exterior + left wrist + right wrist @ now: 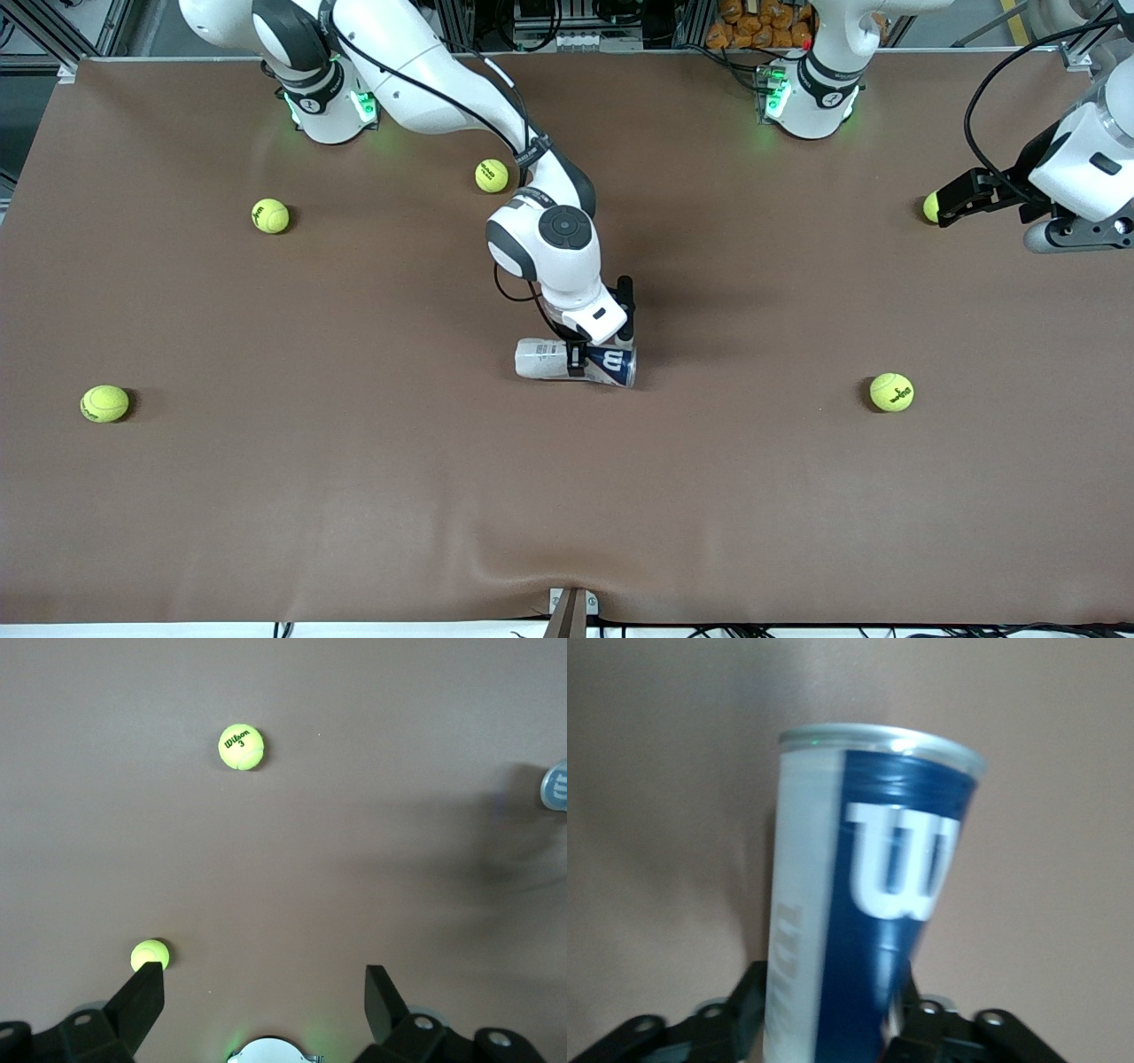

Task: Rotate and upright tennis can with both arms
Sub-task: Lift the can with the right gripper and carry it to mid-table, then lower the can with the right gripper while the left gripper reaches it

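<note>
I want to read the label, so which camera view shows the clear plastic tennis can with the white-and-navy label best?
The right wrist view: the clear plastic tennis can with the white-and-navy label fills it, between the right end effector fingers. The front view shows it whole but small, lying on the table. The left wrist view catches only one end.

I see a plain brown counter scattered with yellow-green balls, one printed in dark lettering with a 3. The can shows a white panel with pale grey letters beside a navy panel bearing a large white W, topped by a silver rim. Both pincers are black on white arms
</note>
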You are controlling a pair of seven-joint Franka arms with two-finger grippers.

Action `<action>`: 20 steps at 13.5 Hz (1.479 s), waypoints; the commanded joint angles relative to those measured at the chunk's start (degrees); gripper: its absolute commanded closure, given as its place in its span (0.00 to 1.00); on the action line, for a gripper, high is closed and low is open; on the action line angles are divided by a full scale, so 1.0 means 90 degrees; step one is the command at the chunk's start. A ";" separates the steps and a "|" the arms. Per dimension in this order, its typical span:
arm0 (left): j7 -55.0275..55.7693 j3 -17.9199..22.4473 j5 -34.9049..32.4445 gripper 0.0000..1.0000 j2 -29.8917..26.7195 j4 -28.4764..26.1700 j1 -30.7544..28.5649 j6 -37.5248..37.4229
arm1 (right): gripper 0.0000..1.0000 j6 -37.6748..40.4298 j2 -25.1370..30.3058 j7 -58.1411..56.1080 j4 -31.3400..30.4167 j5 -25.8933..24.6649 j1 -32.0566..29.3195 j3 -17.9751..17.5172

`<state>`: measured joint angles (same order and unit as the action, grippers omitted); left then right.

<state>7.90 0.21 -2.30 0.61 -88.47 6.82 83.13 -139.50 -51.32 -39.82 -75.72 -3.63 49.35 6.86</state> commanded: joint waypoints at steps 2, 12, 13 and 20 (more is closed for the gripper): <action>-0.0106 0.0036 0.0119 0.00 -0.0028 0.0045 -0.0055 0.0031 | 0.00 -0.0155 -0.0119 0.0108 0.0084 -0.0182 0.0053 0.0029; -0.0028 -0.0023 0.0158 0.00 0.0195 0.0055 0.0042 0.0392 | 0.00 0.0030 0.0213 0.0399 0.0094 -0.0036 0.0053 0.0019; 0.0030 -0.0052 0.0342 0.00 0.0370 0.0045 0.0091 0.0489 | 0.00 0.0127 0.0262 0.0681 0.0094 -0.0036 0.0053 0.0019; 0.0070 -0.0208 0.2741 0.00 0.2244 -0.0120 0.0277 0.2069 | 0.00 0.0802 0.0496 0.2137 0.0103 -0.0026 0.0044 -0.0010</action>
<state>8.12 -1.18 16.86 16.70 -90.22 8.52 98.42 -133.70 -48.43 -23.97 -74.15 -3.70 49.54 6.81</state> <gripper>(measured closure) 0.000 0.000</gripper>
